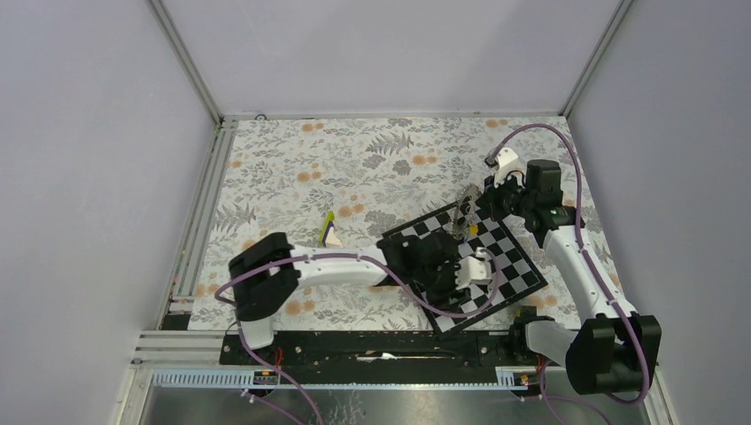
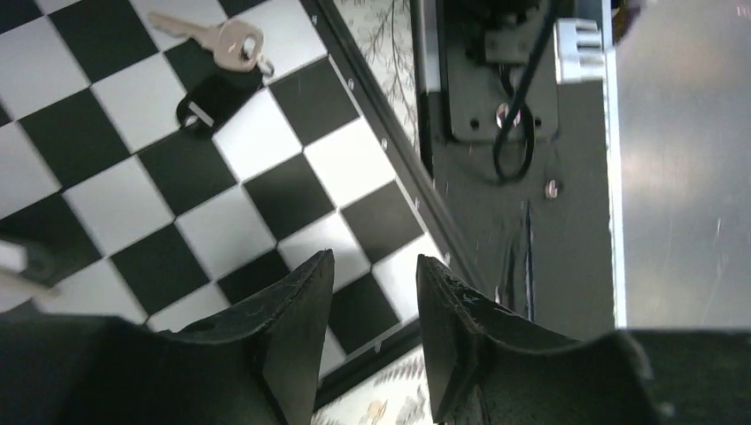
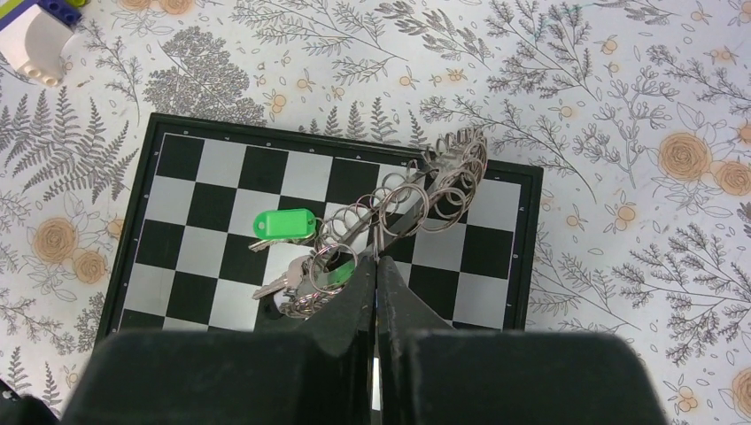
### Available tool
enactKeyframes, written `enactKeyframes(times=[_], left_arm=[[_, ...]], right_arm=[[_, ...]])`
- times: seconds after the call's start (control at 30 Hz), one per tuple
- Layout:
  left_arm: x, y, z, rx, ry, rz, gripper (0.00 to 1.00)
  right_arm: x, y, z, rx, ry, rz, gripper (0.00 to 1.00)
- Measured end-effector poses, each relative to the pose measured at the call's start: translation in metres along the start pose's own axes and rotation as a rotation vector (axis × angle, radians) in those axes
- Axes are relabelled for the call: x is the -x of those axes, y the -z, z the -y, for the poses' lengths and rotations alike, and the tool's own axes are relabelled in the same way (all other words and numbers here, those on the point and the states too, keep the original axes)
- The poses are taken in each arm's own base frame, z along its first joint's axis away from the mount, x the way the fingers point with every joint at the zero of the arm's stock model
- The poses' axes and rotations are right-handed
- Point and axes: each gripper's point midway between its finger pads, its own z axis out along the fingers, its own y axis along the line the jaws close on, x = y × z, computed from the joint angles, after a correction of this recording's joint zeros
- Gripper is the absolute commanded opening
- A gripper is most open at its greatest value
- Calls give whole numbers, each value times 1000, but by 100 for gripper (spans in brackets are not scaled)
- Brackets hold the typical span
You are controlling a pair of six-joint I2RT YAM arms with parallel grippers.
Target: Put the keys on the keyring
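My right gripper is shut on the rim of the keyring, holding it upright over the chessboard; the keyring also shows from above. A green-headed key hangs from it, with a second green head and a silver blade by the fingers. A black-headed key lies flat on the chessboard with a silver key attached. My left gripper hovers open over the board's near corner, well short of that key, with nothing between its fingers.
A lime-and-white wedge stands on the flowered cloth left of the chessboard and shows at the corner of the right wrist view as a white block. The black base rail runs just beyond the board's edge.
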Motion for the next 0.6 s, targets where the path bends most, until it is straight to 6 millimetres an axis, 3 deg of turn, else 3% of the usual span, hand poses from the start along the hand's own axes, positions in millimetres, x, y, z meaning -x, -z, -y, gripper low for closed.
enactKeyframes(times=[0.1,0.37,0.6], left_arm=[[7,-28,2,35,82,-26,46],[48,-70,-37,171,260,23,45],[38,-96,-50,220,368,-26,42]], right_arm=[[-1,0,4,-12,-7,6,0],[-10,0,7,-20,-23,-6,0],[-10,2,6,-16,-22,1,0]])
